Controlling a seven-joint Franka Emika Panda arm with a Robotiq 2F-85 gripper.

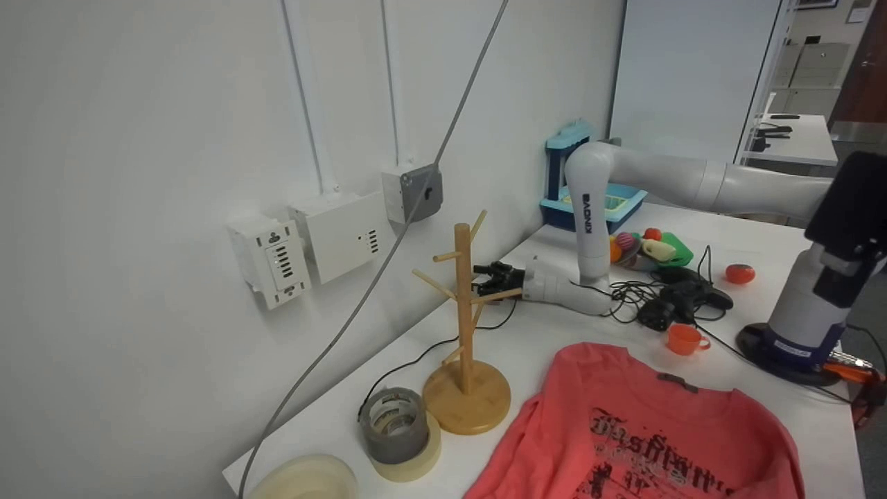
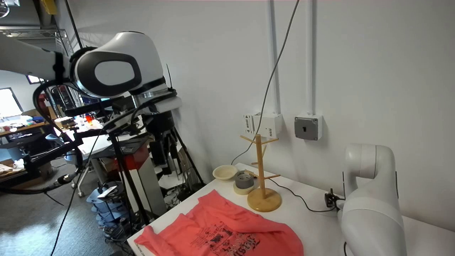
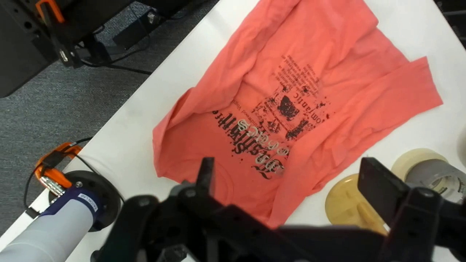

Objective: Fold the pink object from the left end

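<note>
A long-sleeved coral-pink shirt [image 3: 269, 109] is lying on a white table [image 2: 305, 220], its dark lettering [image 3: 258, 145] facing up. In the wrist view a creased flap of cloth [image 3: 233, 74] is running along the shirt's left side, and on the right a sleeve [image 3: 393, 102] is stretching toward the far right, its cuff end resting on the table. The neckline [image 3: 227, 180] is curving at the near end, where the black gripper [image 3: 287, 167] is partly hiding it. The gripper is hanging apart from the cloth, pointing down; its fingers [image 3: 382, 189] are standing wide of each other, released, and the shirt is showing between them.

In an exterior view a wooden mug tree [image 1: 466, 333] is standing upright near the shirt, to its left. Farther left, a gray duct tape roll [image 1: 393, 447] is sitting on a cream tape roll [image 1: 412, 470], and at the near left a cream bowl [image 1: 305, 464] is sitting partly out of view.

On the far side of the shirt, an orange cup [image 1: 682, 340] is standing with its handle pointing right. Beyond it a black game controller [image 1: 682, 299] is lying among tangled cables [image 1: 627, 294], a red tomato [image 1: 740, 274] is resting to the right, and a white Kinova arm [image 1: 591, 208] is bending over the table. Farther back, toy food [image 1: 658, 249] is lying near a blue tub [image 1: 561, 216].
</note>
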